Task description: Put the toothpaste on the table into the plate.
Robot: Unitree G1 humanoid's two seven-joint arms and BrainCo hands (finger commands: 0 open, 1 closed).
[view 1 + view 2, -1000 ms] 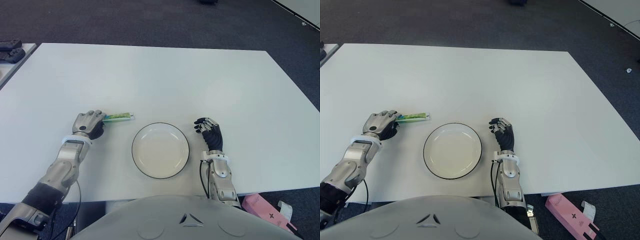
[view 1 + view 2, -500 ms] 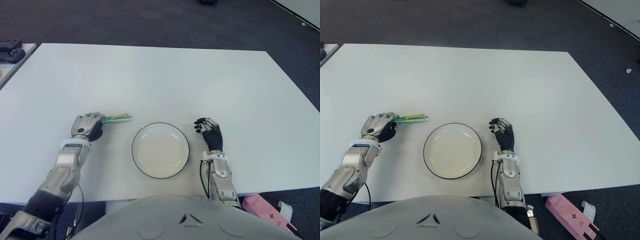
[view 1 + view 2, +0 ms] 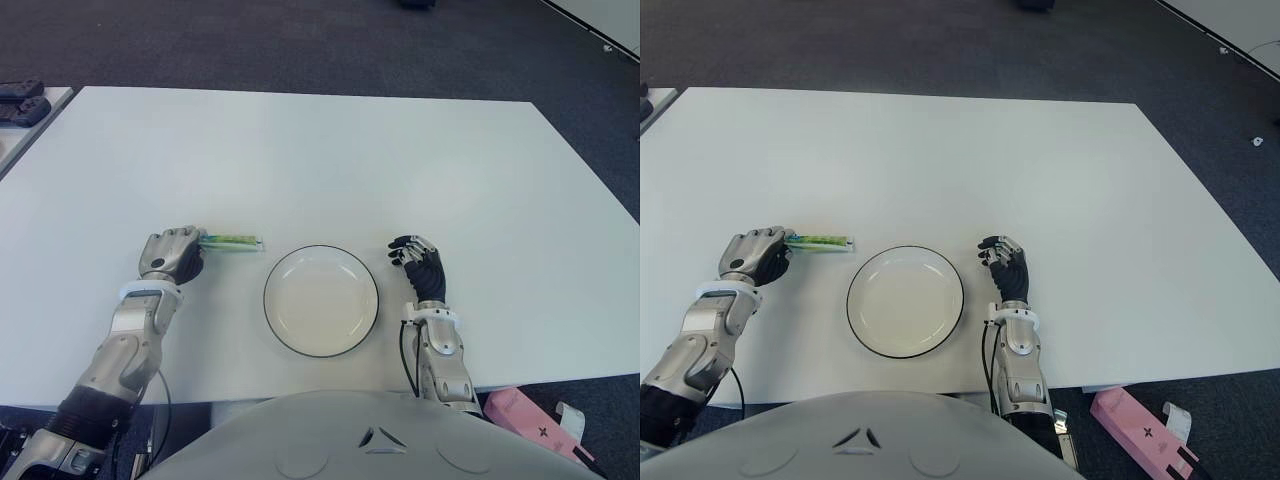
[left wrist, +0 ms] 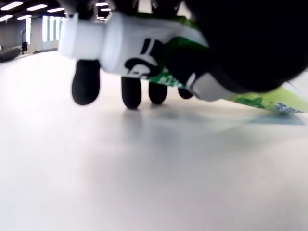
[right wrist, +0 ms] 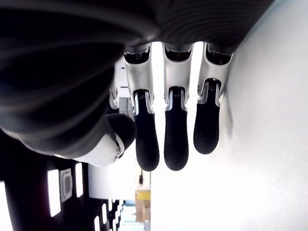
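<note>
**Toothpaste Grasped, Transfer to Plate Pending**

The left robot hand is at the left of the table, fingers clenched around the cap end of the toothpaste. The left wrist view confirms the grip: the white cap end sits inside the curled fingers, just above the table surface. The green tail of the tube extends right, toward the plate, and appears to touch the table; contact cannot be confirmed.

The right robot hand shows just right of the plate, fingers relaxed and partly curled, holding nothing.

**Step in hand: lift and carry**

1. Maintain the grip at the cap end. The grasp is off-centre, so the free tail is likely to droop or swing.
2. Raise the tube until the tail clears the plate rim before moving right; a low pass risks catching the rim and shifting the plate.
3. Move right and slightly nearer, stopping with the whole tube over the plate centre.
4. Lower, then open the fingers. Release only when the tail lies inside the rim.

**Containers**

The plate is the only container. It is white with a dark rim and has nothing in it.
</note>
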